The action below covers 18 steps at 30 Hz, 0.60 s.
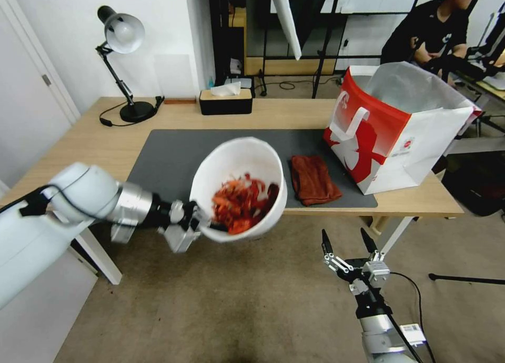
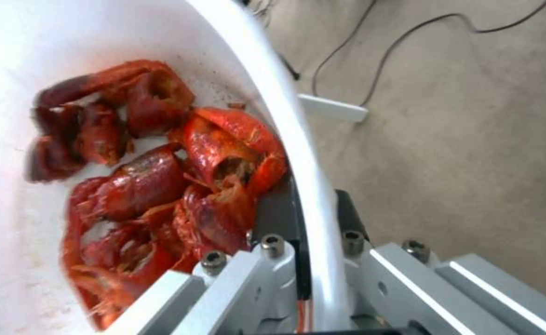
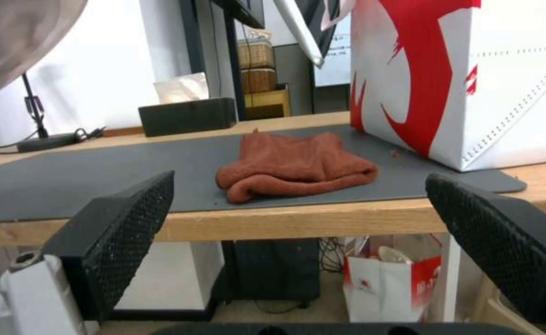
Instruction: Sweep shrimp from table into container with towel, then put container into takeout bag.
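My left gripper is shut on the near rim of the white container and holds it tilted in the air off the table's front edge. In the left wrist view its fingers clamp the rim, one inside and one outside the wall. Red shrimp are piled in the container; up close, the shrimp lie against the wall. The rust-brown towel lies folded on the grey mat. The takeout bag stands open to its right. My right gripper is held open in front of the table edge, facing the towel.
A desk lamp and a black tissue box stand at the table's back. The grey mat covers the table's middle. A small red and white bag sits on the floor under the table. Carpet lies below both arms.
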### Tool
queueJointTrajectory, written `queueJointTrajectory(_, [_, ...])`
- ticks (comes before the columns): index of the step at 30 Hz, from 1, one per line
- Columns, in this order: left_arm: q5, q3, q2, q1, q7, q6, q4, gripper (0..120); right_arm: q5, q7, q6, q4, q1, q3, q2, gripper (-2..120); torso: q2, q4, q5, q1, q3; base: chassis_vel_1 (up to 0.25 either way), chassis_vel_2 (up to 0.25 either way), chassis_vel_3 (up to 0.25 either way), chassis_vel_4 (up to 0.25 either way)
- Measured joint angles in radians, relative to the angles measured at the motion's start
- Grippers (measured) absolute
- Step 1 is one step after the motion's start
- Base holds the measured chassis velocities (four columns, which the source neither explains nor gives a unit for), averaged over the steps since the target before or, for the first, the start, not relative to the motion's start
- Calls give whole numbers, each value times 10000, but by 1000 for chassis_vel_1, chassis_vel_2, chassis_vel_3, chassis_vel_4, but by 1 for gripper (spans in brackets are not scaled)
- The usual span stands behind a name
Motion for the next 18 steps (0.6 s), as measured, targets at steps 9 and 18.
queueJointTrajectory(9, [29,1386,-1633,-2410,-100,14,2091,0,-105,-56,18,36,-98,-17,118,100,0,1,-3,0,1,0,0,0,0])
queueJointTrajectory(18, [239,2599,-3161,-4097,-202,-74,3962,0,-105,-109,95,-1,-86,-3,161,100,-1,2,-7,0,1,0,0,0,0])
